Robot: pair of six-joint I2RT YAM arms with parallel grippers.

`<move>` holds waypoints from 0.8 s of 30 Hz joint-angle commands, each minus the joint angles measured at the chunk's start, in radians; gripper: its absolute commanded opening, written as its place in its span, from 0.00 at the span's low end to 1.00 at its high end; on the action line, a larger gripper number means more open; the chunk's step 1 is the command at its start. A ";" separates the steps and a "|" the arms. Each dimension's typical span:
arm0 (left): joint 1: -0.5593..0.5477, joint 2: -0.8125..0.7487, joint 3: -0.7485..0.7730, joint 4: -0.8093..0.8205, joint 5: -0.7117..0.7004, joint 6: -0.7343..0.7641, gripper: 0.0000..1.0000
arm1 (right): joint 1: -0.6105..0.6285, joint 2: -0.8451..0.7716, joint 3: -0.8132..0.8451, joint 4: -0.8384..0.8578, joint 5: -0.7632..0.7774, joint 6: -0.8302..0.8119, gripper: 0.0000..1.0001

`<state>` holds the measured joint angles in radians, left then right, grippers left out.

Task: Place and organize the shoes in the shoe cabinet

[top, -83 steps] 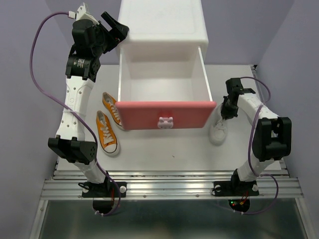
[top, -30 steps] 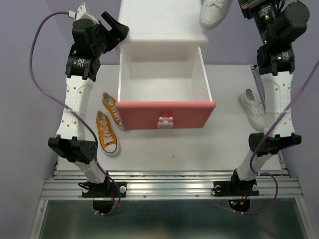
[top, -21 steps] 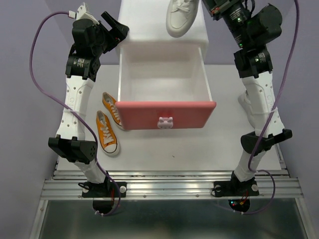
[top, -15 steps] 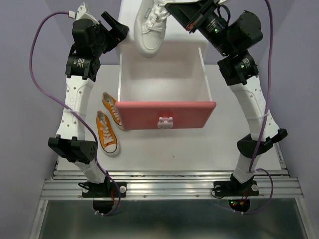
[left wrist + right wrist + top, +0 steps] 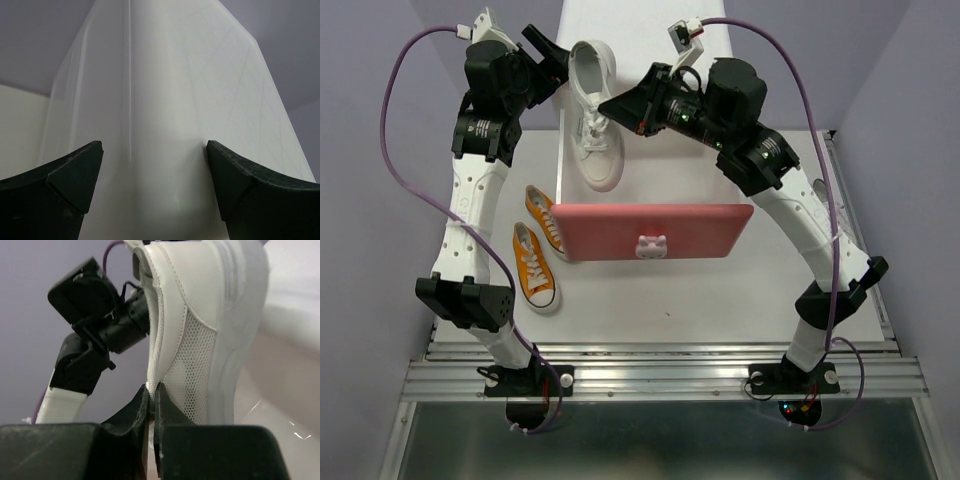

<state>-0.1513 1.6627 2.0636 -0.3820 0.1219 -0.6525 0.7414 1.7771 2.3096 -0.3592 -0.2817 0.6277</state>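
Observation:
My right gripper [image 5: 607, 108] is shut on the collar of a white shoe [image 5: 595, 122] and holds it, toe toward me, over the left part of the open top drawer [image 5: 680, 175] with its pink front [image 5: 700, 228]. The right wrist view shows the gripper [image 5: 153, 396] pinching the shoe's [image 5: 200, 340] edge. My left gripper [image 5: 548, 52] is open around the front-left corner of the shoe cabinet [image 5: 640, 30]; in the left wrist view [image 5: 155, 172] the white corner [image 5: 160, 100] stands between the fingers. Two orange shoes [image 5: 547, 220] [image 5: 535, 265] lie left of the drawer. The second white shoe is hidden.
The right arm [image 5: 800, 220] arches over the table's right side and over the drawer. The left arm [image 5: 470, 190] stands along the left wall beside the orange shoes. Purple walls close in both sides. An animal-head knob [image 5: 651, 245] sits on the drawer front.
My right arm has lifted the white shoe from the table at the right, swung it over the cabinet top to the left, and lowered it over the open drawer. The left arm has not moved.

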 commanded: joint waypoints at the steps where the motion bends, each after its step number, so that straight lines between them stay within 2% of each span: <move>1: 0.024 0.052 -0.082 -0.350 -0.087 0.120 0.94 | 0.050 -0.097 -0.027 0.017 0.007 -0.102 0.01; 5: 0.024 0.042 -0.099 -0.347 -0.090 0.119 0.94 | 0.072 -0.165 -0.156 0.083 0.003 -0.077 0.01; 10: 0.024 0.037 -0.118 -0.339 -0.090 0.113 0.94 | 0.082 -0.188 -0.187 0.032 0.009 -0.066 0.01; 19: 0.024 0.039 -0.128 -0.334 -0.100 0.099 0.94 | 0.082 -0.232 -0.299 0.066 0.038 0.007 0.01; 24: 0.024 0.034 -0.140 -0.333 -0.107 0.094 0.94 | 0.093 -0.239 -0.338 0.054 0.145 0.035 0.00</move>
<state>-0.1513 1.6421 2.0167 -0.3431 0.1116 -0.6765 0.8227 1.5921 1.9774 -0.4202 -0.2165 0.6254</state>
